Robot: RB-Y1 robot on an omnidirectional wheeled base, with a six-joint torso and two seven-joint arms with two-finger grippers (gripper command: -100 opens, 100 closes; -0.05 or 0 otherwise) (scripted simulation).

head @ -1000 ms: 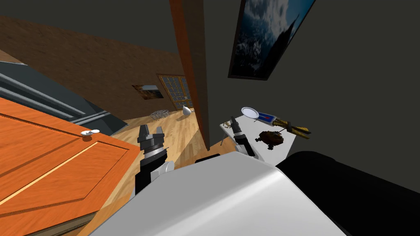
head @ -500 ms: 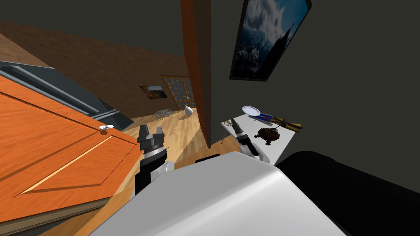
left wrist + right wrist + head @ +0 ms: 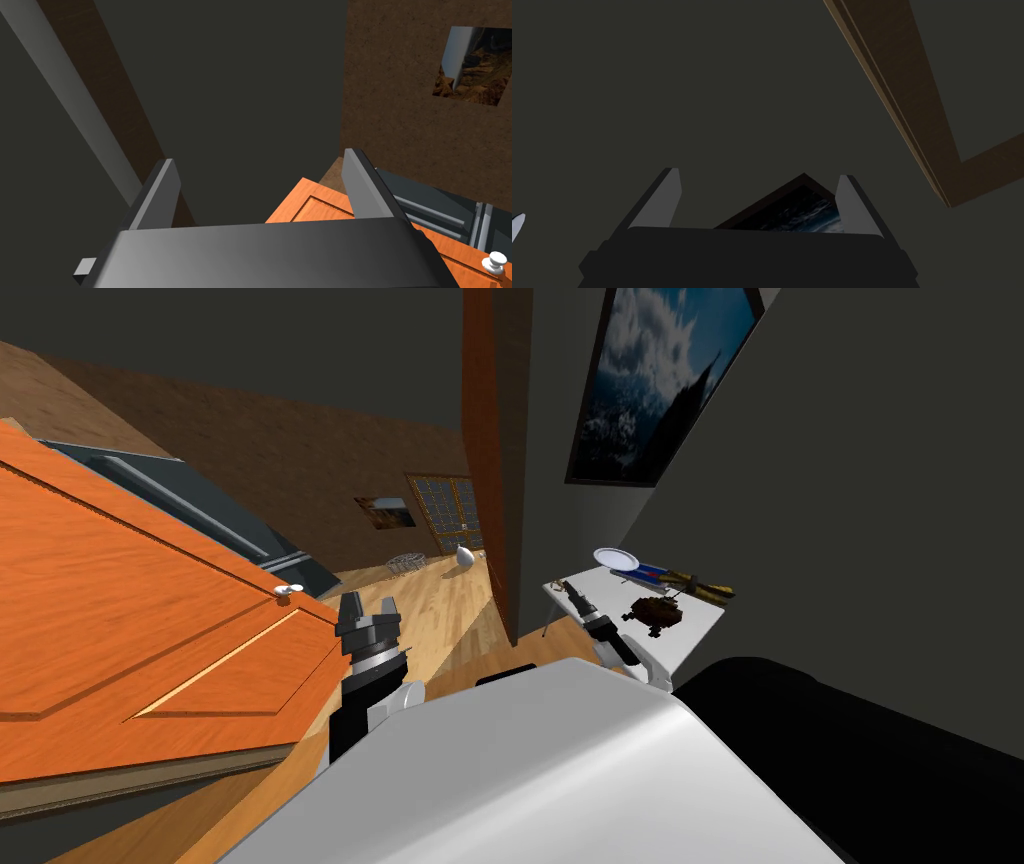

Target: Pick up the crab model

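So, compared with a second back, the whole head view has swung a bit. The knob (image 3: 288, 589) on the orange door (image 3: 130, 618) has drifted toward the middle. That's best read as the base being turned, not as anything in the room being shifted. The left gripper (image 3: 368, 604) is held wide apart beside the door, with nothing in it. On the floor beyond, a wire basket (image 3: 404, 561) can be seen; what's in it can't be made out. The right gripper (image 3: 570, 588) is spread wide too, empty, raised over the near end of the white table (image 3: 606, 594). A plate (image 3: 614, 558) at the far end looks bare. The crab model (image 3: 656, 613) is lying on the table near the right gripper, untouched, so the approach probably isn't finished yet.
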